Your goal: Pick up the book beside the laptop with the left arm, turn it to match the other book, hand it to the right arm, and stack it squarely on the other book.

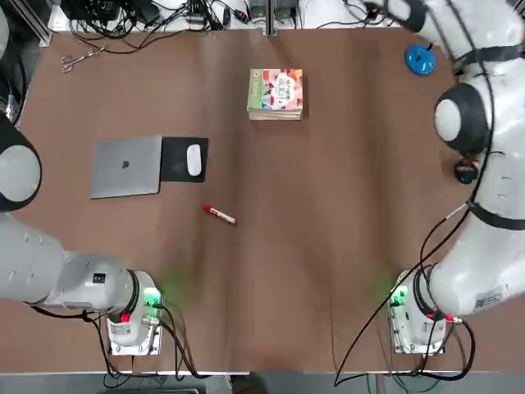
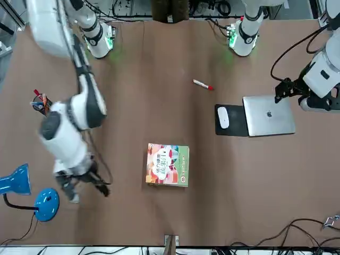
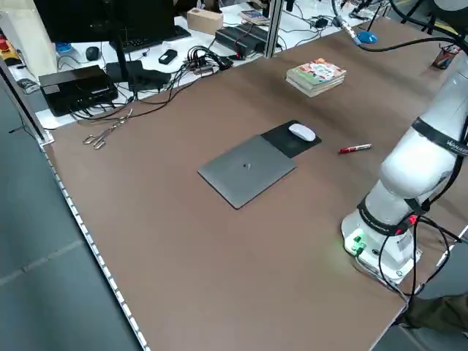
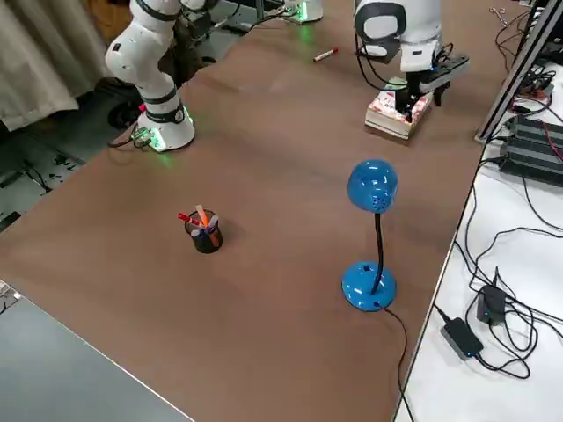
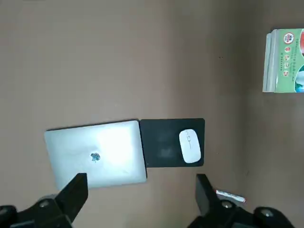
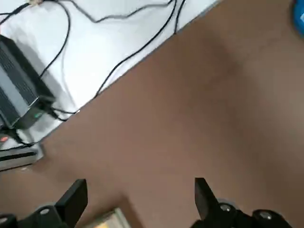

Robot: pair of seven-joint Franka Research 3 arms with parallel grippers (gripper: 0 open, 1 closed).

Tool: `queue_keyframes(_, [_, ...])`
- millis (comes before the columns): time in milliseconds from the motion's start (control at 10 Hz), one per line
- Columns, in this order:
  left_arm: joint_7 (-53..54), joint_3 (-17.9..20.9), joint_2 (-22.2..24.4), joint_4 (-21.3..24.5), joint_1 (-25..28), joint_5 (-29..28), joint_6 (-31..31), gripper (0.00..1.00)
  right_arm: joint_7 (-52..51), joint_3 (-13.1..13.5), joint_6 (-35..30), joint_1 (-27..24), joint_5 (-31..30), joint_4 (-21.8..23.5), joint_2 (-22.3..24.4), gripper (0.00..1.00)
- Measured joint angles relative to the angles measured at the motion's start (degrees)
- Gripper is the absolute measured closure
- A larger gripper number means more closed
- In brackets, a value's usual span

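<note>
Black fingers [image 6: 71, 204] of the right gripper [image 6: 141, 186] stand wide apart, empty, raised between the stack and blue lamp [image 2: 47, 204]. Best withdraw it well clear of the cover, nudging the edges only if they sit askew. Beside that claw, the green-edged illustrated paperback [image 1: 283, 89] tops the stack, seemingly near flush. The left gripper [image 5: 141, 180], open and empty, waits by the silver laptop [image 1: 126, 167].
</note>
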State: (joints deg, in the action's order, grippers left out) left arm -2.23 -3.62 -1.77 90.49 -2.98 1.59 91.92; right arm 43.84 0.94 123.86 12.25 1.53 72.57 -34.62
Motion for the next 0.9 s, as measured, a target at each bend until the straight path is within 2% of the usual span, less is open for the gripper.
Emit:
queue_keyframes(500, [-0.01, -0.02, -0.03, -0.34, -0.01, 0.00, 0.00, 0.00, -26.37, 0.09, -18.78, -9.23, 0.57, 0.43, 9.94, 0.00])
queue_keyframes(700, [-0.08, -0.06, -0.03, -0.43, 0.00, 0.00, 0.00, 0.00, -36.88, 0.25, -21.42, -13.41, 0.53, 3.31, 15.55, 0.00])
queue_keyframes(900, [-0.24, -0.06, 0.01, -0.52, 0.13, 0.00, -0.31, 0.00, -41.33, 0.27, -21.91, -15.13, -0.10, 8.88, 23.40, 0.00])
